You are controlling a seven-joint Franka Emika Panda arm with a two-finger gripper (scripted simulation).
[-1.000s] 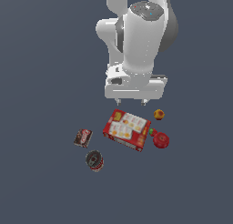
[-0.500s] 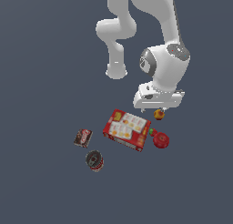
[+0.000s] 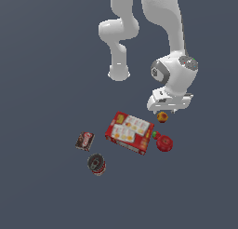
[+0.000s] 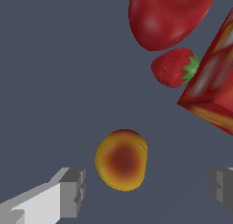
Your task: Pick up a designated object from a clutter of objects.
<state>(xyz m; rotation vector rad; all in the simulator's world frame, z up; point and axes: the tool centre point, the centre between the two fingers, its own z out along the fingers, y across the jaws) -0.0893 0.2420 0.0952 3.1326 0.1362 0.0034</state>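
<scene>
Toward the lower left of the exterior view lie a small dark-brown packet (image 3: 85, 140) and, just below and right of it, a dark can (image 3: 96, 164), both well apart from the business end of things. Moving right, the flat red cracker box (image 3: 129, 132) sits in the lower middle of the frame, with the red round item (image 3: 164, 143) close off its right end. Above that item, just beside the box's upper right corner, is the small yellow-red ball (image 3: 162, 116) — the thing to be picked. The gripper (image 3: 169, 107) hangs directly over it, its white palm nearly hiding the ball's top, so the relation the coming move turns on is simply straight down. The wrist view bears this out: the ball (image 4: 121, 160) shows in the lower middle, between 2 grey fingertips (image 4: 73, 192) at the lower left and lower right edges — spread wide apart, holding nothing. The ball lies nearer the lower-left finger than the other, so I judge a slight sideways correction would centre it. Being near round, it has no long axis to align to. A small strawberry (image 4: 174, 67) lies between the red round item (image 4: 168, 16) and the box corner (image 4: 211, 84), at the upper right, apart from the ball. The arm reaches from the upper middle of the exterior view, elbow bent, wrist pointing down.
</scene>
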